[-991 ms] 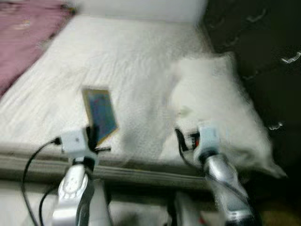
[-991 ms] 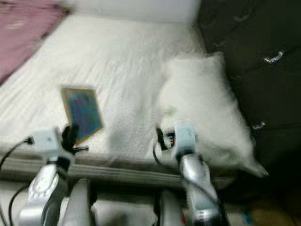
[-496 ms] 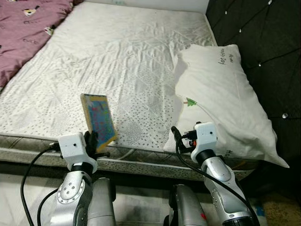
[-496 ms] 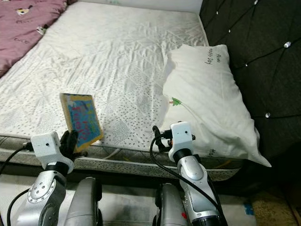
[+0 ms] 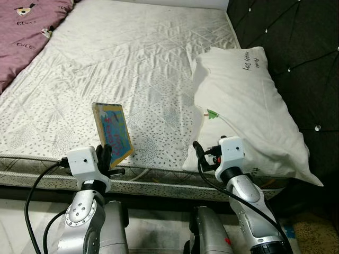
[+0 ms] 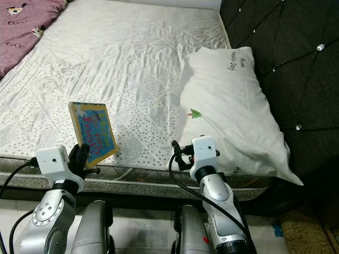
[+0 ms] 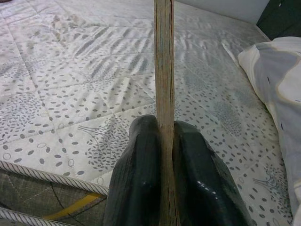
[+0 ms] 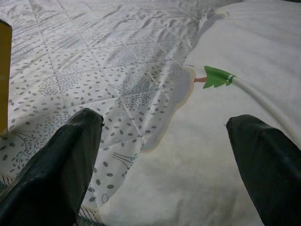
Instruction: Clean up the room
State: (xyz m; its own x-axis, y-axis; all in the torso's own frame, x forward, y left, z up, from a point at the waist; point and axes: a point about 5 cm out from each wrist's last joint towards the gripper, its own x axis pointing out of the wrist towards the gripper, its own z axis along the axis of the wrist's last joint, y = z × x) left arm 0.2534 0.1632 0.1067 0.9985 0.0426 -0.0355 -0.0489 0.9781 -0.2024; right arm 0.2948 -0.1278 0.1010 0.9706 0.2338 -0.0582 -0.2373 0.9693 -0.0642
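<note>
White quilted mattress (image 5: 132,63) stretches ahead, a purple blanket (image 5: 26,26) at its far left. Left gripper (image 7: 162,136) pinches a colourful book (image 5: 113,132) upright above the near edge. Right gripper (image 8: 164,141) hovers spread over the white pillow (image 5: 249,100).

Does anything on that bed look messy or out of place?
The white pillow lies crooked, its near corner hanging off the mattress edge. A purple blanket is bunched at the far left. The left gripper holds a book upright.
</note>
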